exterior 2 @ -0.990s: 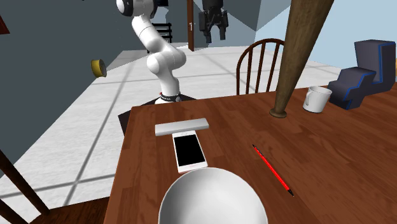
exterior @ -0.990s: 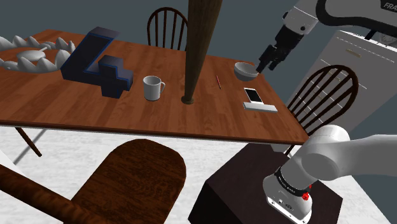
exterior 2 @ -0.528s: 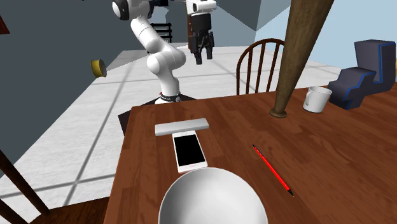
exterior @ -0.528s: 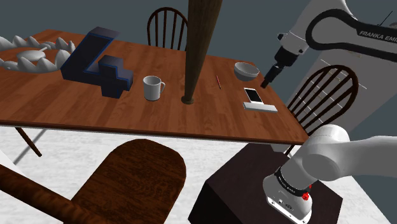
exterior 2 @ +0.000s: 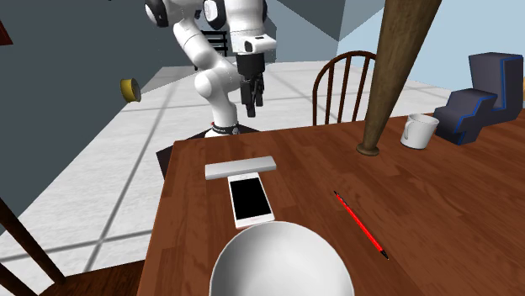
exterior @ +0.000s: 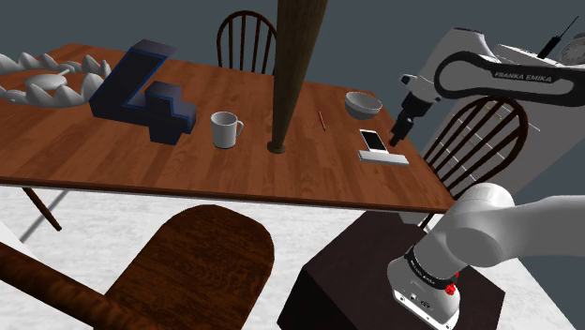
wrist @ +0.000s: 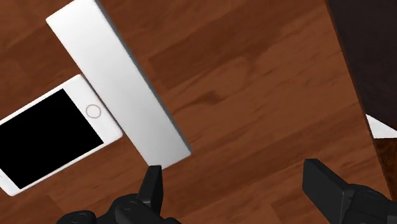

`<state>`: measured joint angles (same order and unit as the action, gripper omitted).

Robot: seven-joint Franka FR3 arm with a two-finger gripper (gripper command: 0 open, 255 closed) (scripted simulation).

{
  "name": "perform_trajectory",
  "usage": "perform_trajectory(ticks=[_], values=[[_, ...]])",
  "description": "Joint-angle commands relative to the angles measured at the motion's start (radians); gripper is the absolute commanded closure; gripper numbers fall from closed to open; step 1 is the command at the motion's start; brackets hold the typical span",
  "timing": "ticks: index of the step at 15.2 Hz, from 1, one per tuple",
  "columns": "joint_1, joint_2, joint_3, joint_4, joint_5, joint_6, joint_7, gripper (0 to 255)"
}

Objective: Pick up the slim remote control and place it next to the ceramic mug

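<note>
Where one remote (wrist: 118, 83) lies, one phone (wrist: 54, 137) seemingly abuts.

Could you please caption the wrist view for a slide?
Open black gripper over the brown wooden table, near one end of the slim grey remote beside a white black-screened phone.

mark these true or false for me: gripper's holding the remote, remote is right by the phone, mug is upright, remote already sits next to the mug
1. The gripper is shut on the remote. False: the gripper is open above the table, and the remote lies flat there, unheld.
2. The remote lies right beside the phone. True: the phone lies with one short end at the remote's long side.
3. The mug stands upright. True: the mug stands on its base, its opening upward.
4. The remote already sits next to the mug. False: the wooden post stands between them.
</note>
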<state>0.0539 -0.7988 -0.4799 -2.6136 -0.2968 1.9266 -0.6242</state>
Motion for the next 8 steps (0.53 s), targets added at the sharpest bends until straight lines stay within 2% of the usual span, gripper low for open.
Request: perform_trajectory(ticks=[1, 5, 8], values=[[0.014, 0.052, -0.068, -0.001, -0.038, 0.053, -0.100, 0], [0.055, 0.166, -0.200, 0.011, -0.092, 0.156, -0.283, 0], [0.108, 0.274, -0.308, 0.038, -0.108, 0.240, -0.427, 0]])
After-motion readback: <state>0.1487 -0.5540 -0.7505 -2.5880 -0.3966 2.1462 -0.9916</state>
